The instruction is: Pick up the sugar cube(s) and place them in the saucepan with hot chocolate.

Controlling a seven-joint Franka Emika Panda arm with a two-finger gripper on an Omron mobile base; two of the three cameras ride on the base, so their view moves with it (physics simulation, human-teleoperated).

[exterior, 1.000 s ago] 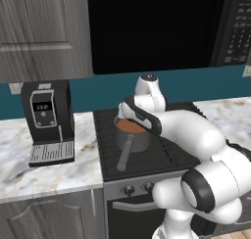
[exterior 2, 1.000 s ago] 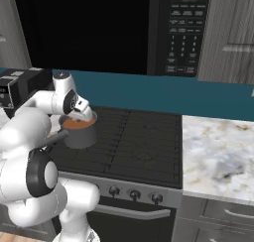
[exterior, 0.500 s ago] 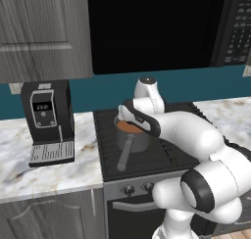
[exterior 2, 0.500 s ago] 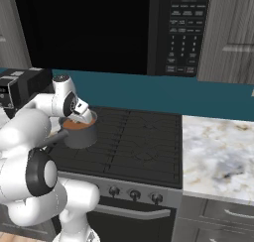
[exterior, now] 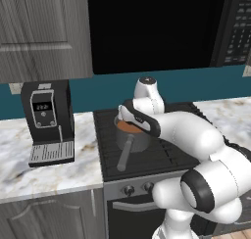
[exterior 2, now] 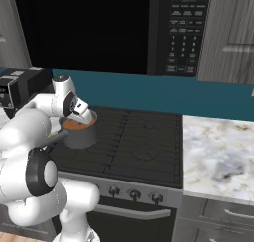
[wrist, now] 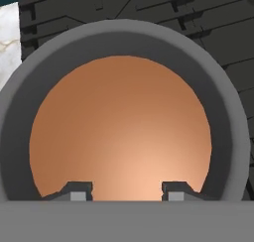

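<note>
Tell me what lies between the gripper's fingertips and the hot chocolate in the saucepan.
Nothing: in the hand view the gripper hangs over the saucepan, bare orange-brown liquid between.

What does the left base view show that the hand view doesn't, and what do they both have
The left base view takes in the black coffee machine on the marble counter, the saucepan's long handle, the stove knobs and the arm's white body over the pan. The hand view looks straight down into the pot: the two fingers stand apart with nothing between them, above the smooth orange-brown hot chocolate. Both show the grey saucepan on the black stove, with a strip of marble beside it.
</note>
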